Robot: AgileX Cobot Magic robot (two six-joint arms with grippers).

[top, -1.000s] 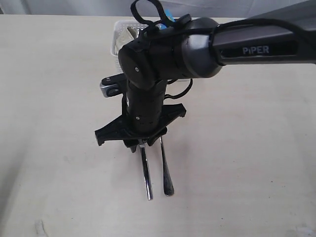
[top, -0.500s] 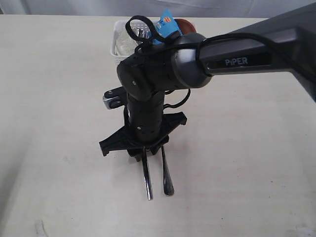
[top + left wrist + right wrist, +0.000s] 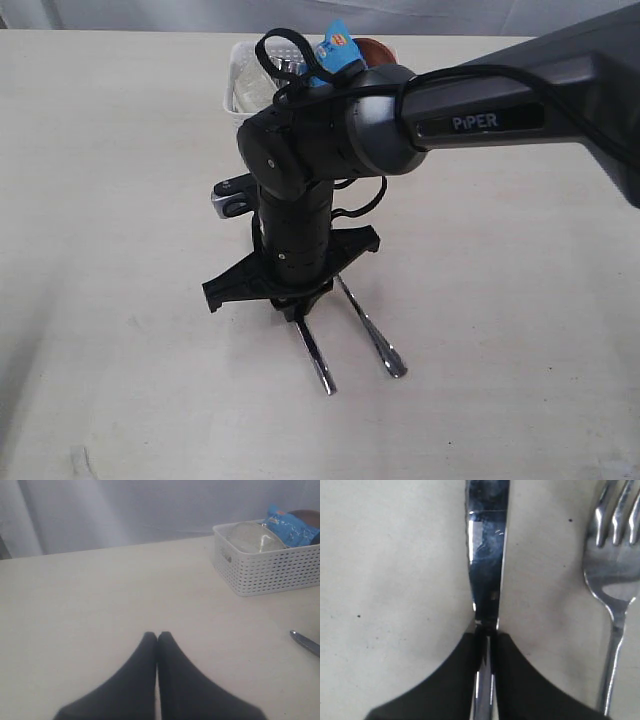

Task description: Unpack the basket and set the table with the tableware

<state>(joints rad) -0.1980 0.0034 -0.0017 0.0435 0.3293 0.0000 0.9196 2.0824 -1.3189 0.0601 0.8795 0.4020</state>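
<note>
Right wrist view: right gripper (image 3: 486,636) pinches the knife (image 3: 487,555) beside the fork (image 3: 612,580); left gripper (image 3: 157,637) closed

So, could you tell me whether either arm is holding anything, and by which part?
The right fingers pinch the knife where its blade narrows toward the handle; the left fingers are shut on nothing.

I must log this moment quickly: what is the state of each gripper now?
Left gripper: closed, holding nothing.
Right gripper: closed on the knife.
</note>
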